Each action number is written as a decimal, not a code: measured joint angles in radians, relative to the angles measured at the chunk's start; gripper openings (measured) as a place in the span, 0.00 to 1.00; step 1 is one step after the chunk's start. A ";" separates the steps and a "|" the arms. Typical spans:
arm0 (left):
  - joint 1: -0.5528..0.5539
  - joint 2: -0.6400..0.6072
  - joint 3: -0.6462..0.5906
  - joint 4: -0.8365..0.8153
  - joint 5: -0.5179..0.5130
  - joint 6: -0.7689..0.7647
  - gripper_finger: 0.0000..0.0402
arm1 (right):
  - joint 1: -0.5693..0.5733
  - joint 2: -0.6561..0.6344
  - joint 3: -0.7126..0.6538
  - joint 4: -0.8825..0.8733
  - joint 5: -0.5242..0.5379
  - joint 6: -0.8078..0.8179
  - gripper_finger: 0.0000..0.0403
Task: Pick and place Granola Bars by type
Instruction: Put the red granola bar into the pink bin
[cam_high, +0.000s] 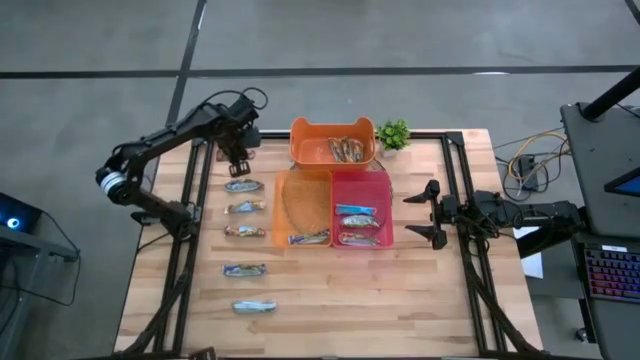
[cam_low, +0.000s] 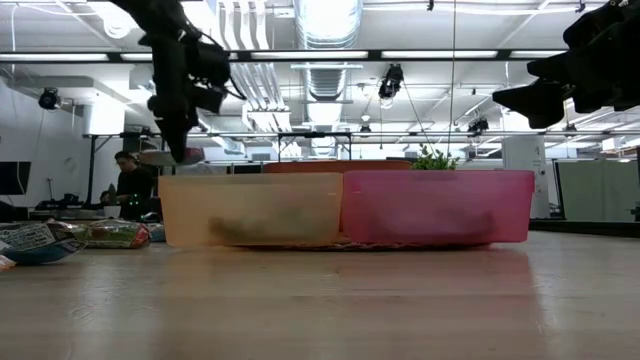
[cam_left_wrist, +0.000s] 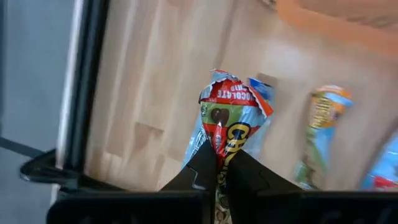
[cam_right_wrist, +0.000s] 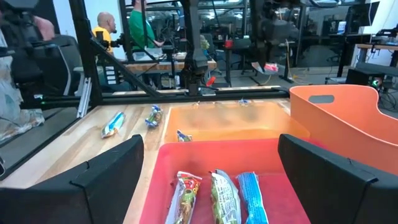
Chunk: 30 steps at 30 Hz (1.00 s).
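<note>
The left gripper (cam_high: 240, 160) hangs above the table's far left part, just left of the orange bin (cam_high: 333, 142), its jaws clamped on a bar (cam_left_wrist: 231, 127) with a blue and red wrapper that shows between the fingers (cam_left_wrist: 202, 163) in the left wrist view. Below it five bars lie in a column on the wood (cam_high: 420, 290), the nearest one (cam_high: 242, 185) just under the gripper. The orange bin holds brownish bars (cam_high: 347, 150), the red bin (cam_high: 362, 182) holds three bars (cam_high: 357, 222), and the tan bin (cam_high: 303, 205) holds one bar (cam_high: 309, 238) at its near edge. The right gripper (cam_high: 432, 214) waits to the right of the red bin with jaws wide and nothing between them. A plant (cam_high: 393, 133) stands beside the orange bin
</note>
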 joint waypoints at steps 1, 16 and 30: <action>-0.015 -0.011 0.000 -0.016 -0.003 -0.017 0.00 | 0.000 0.000 0.000 0.000 0.000 -0.001 0.89; -0.370 -0.035 0.002 -0.136 -0.104 -0.330 0.00 | 0.000 0.000 0.000 0.000 0.000 -0.002 0.89; -0.531 0.200 0.239 -0.129 -0.103 -0.442 0.00 | 0.000 0.000 0.000 0.000 0.000 -0.001 0.89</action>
